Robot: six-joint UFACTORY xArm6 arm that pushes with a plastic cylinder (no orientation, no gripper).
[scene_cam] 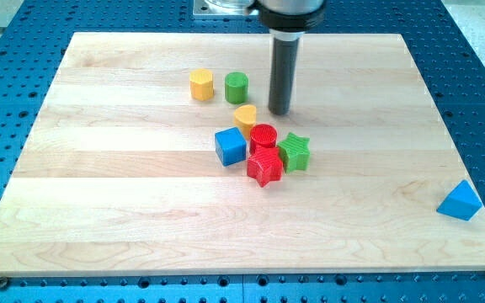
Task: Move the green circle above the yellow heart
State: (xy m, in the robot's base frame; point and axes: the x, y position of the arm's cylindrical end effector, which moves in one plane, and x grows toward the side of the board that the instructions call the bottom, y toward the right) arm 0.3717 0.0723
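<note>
The green circle [237,87] stands on the wooden board, just above and slightly left of the yellow heart [245,116], with a small gap between them. My tip [279,111] rests on the board to the right of both, close to the heart's upper right and apart from the green circle. The rod rises toward the view's top. A yellow hexagon-like block [200,85] sits left of the green circle, apart from it.
Below the heart is a cluster: blue cube [230,146], red circle [263,136], red star [264,167], green star [294,151]. A blue triangle [461,201] lies at the board's lower right edge. The board [99,185] sits on a blue perforated table.
</note>
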